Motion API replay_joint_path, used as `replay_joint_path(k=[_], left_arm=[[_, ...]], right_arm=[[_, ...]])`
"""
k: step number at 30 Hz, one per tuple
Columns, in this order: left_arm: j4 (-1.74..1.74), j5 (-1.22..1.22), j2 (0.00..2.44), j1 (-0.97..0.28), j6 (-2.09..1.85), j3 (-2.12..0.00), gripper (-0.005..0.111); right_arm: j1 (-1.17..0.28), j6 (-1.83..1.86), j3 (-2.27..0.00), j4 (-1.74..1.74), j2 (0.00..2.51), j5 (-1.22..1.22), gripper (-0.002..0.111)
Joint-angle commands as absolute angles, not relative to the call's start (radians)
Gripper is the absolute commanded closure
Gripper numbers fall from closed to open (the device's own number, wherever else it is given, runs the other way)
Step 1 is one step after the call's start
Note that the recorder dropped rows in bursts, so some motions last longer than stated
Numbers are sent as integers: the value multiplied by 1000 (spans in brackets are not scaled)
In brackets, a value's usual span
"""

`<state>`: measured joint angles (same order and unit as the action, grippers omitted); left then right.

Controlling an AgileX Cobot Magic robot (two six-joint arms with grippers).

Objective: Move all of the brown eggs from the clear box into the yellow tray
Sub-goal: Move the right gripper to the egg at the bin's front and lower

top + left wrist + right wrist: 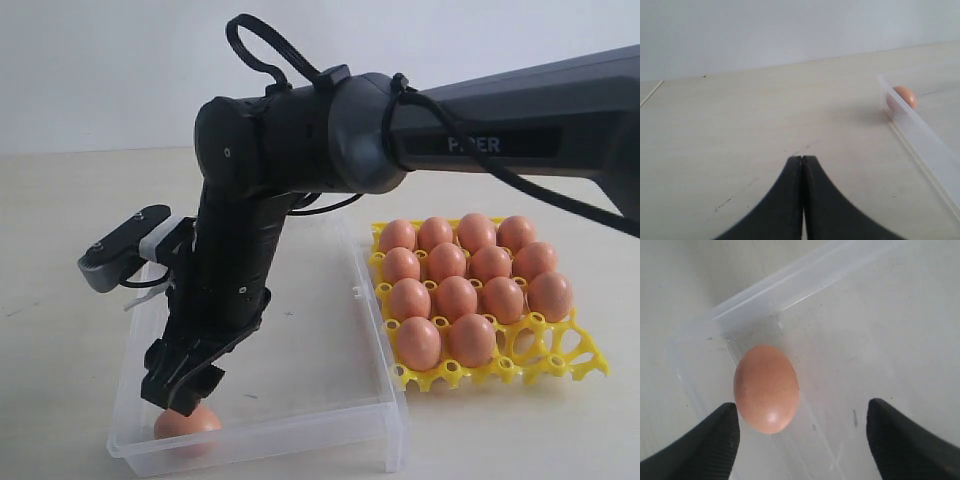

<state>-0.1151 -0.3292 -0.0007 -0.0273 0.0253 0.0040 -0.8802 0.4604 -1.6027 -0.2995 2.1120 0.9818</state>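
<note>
Step in hand: we judge this to be the pick-up of one of the two brown eggs [766, 388] we can see in the clear box [300, 425]. It lies in the box's near corner, on the left of the exterior view.
Right fingers [715, 440]: spread wide and empty, poised just above the egg, which sits closer to one finger than the other.
Left fingers [782, 200]: pressed together, holding nothing, over the bare surface [730, 130] beside the box.
Yellow tray [590, 360]: right of the box, with fourteen brown eggs [455, 297] seated and open cups along its near edge.
Next move: we would centre the fingers about the egg, lower them, close gently enough to spare the shell, then carry it to a free cup.
Hard to tell: the arm hides part of the box floor in the exterior view, so we cannot rule out a third egg behind it. Nor can we tell whether a fingertip touches the egg.
</note>
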Motion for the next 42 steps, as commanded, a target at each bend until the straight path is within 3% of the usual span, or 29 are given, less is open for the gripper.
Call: replay_joint_path(k=[1, 24, 42], left_arm=[[-117, -316, 0, -29, 30, 0, 107], [-117, -316, 0, -29, 30, 0, 107], [-117, -316, 0, -29, 30, 0, 107]], right_arm=[[-884, 449, -1612, -292, 2110, 984, 43], [-973, 470, -1617, -255, 2162, 963, 44], [-983, 468, -1782, -201, 2200, 1001, 44]])
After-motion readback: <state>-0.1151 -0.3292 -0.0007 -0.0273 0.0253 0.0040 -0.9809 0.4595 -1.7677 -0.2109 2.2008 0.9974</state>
